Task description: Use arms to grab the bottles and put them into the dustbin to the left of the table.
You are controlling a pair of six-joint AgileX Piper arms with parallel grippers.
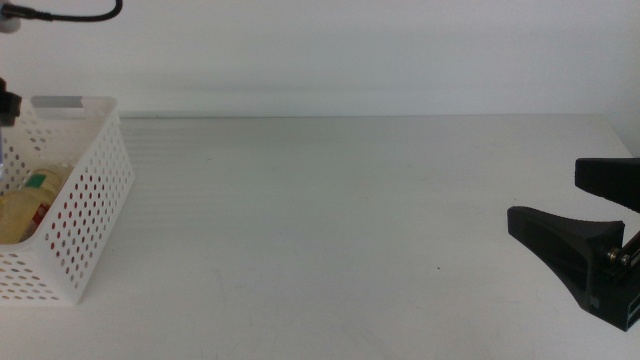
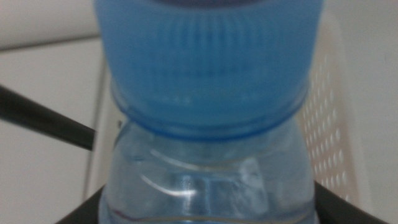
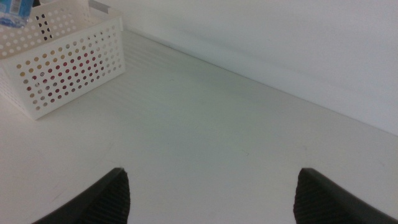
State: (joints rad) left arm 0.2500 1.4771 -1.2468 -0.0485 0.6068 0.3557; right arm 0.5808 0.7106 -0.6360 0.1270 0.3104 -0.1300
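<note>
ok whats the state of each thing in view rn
water bottle: cap on, held by left gripper over the bin
left gripper: shut on water bottle
right gripper: open, empty, high over the table
bin: upright, yellow bottle lying inside

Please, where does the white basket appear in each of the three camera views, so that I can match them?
Middle view: the white basket stands at the far left edge, cut off by the frame.
Left wrist view: its perforated wall shows behind the blue-capped water bottle.
Right wrist view: it sits in the upper left corner.
Shared landmark: the off-white table that it stands on.
</note>
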